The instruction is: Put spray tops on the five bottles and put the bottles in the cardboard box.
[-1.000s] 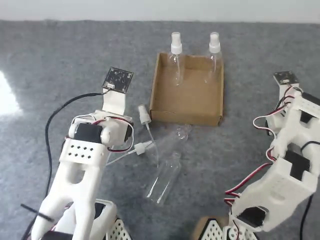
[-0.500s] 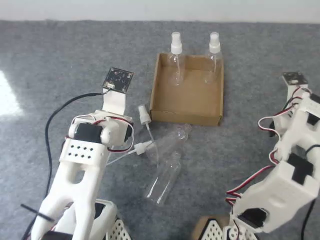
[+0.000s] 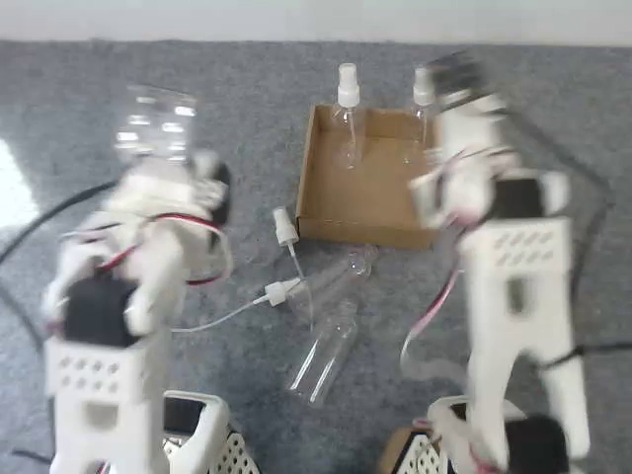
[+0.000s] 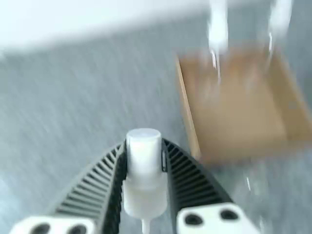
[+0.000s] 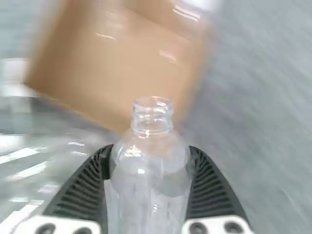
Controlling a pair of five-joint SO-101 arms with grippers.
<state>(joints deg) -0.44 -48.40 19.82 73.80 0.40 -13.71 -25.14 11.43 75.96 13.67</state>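
Nearest, the left gripper (image 4: 144, 148) is clamped on the held top (image 4: 143, 165), its jaws pressing the sides, with the nozzle head out front and the dip tube trailing behind. The right gripper (image 5: 151, 153) is closed around the held bottle (image 5: 152, 126) at the shoulder, and the open neck pokes out past the fingertips.

On the grey mat (image 3: 118, 79) between the arms lie a near bottle (image 3: 324, 363) and a far bottle (image 3: 341, 275), both bare. The far one's neck is close to the box's front wall. Beside them lie a near top (image 3: 277, 289) and a far top (image 3: 285, 227). Beyond, the box (image 3: 365, 232) holds two capped bottles (image 3: 348, 114) standing along its far wall.

The step in hand looks like mating the held pair. To do it well:
- Hold the bottle still and let the top do the travelling.
- Line up tube and neck on one axis, and feed the tube in first.
- Seat the collar squarely before twisting.
- Grip the thin plastic lightly, since a hard squeeze could deform the neck and cross the thread
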